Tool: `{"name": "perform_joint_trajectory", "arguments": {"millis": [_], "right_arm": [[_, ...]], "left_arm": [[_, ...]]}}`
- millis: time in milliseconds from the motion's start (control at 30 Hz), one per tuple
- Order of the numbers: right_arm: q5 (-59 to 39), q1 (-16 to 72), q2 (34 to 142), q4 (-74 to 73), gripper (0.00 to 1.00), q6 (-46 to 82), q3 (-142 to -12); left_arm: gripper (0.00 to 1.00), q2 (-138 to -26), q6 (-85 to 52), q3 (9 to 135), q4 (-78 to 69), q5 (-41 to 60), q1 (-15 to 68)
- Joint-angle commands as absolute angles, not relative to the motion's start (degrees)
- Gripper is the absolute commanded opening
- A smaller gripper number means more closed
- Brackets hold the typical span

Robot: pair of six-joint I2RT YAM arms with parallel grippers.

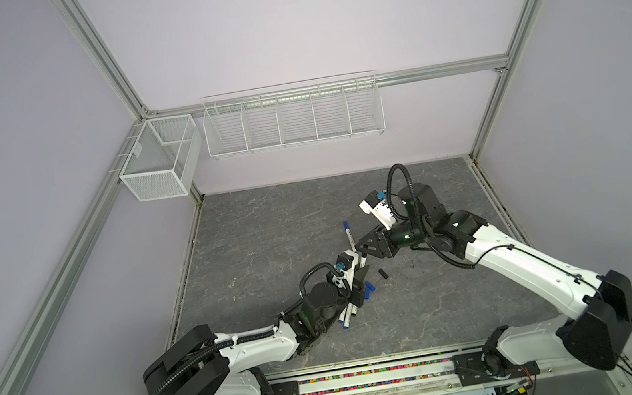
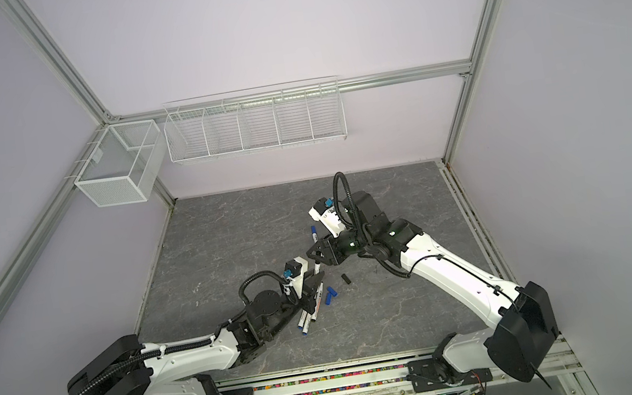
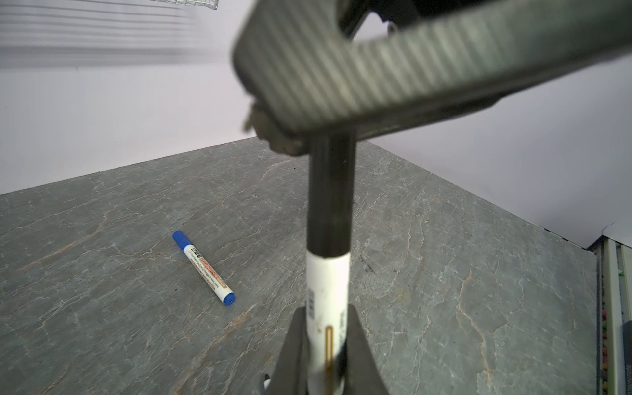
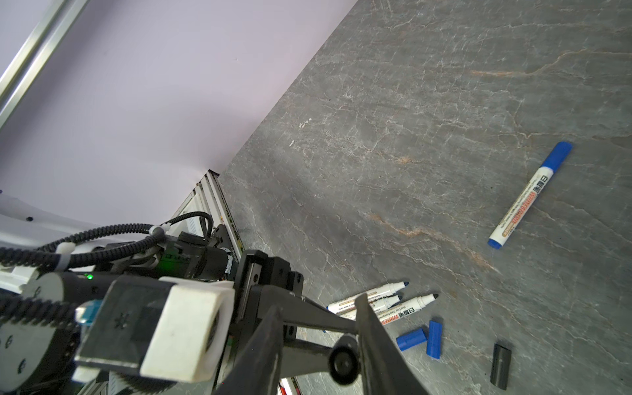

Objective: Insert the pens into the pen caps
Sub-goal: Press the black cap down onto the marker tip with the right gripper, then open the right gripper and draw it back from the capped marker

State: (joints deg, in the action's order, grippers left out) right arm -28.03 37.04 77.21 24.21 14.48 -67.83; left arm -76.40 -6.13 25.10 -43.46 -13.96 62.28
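Observation:
My left gripper (image 3: 326,318) is shut on the white barrel of a pen (image 3: 326,284) that stands upright with a black cap (image 3: 330,198) on its tip. My right gripper (image 4: 316,304) is open, and the cap's round end (image 4: 343,364) sits between its spread fingers. In both top views the two grippers (image 1: 362,275) (image 1: 361,249) meet at mid-table. A blue-capped pen (image 4: 530,195) (image 1: 349,232) lies beyond them. Three uncapped pens (image 4: 376,301) (image 2: 308,317) lie beside two blue pen caps (image 4: 411,338) (image 2: 330,294) and one black cap (image 4: 501,366) (image 1: 383,274).
A long wire rack (image 1: 293,120) hangs on the back wall and a mesh basket (image 1: 159,157) on the left wall above the grey stone table (image 1: 268,230). A rail with coloured bits (image 1: 373,379) runs along the table's front edge between the arm bases.

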Motion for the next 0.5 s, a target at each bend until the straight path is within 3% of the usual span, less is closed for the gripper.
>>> {"name": "perform_joint_trajectory", "arguments": {"millis": [0, 100, 267, 467], "right_arm": [[-27.44, 37.48, 76.94, 24.61, 0.37, 13.41, -66.21], [-26.8, 37.45, 77.18, 24.36, 0.33, 13.38, -65.75], [-26.88, 37.46, 77.89, 23.8, 0.19, 13.69, -65.31], [-32.67, 37.19, 79.26, 21.95, 0.08, 14.43, -63.77]], "left_arm": [[0.0, -76.92, -5.97, 25.24, -45.15, -14.7, 62.49], [0.0, -76.6, -6.21, 25.32, -45.11, -14.74, 62.49], [0.0, -76.01, -6.68, 25.53, -45.21, -14.72, 62.49], [0.0, -75.02, -6.64, 26.76, -46.74, -15.09, 62.49]]}}
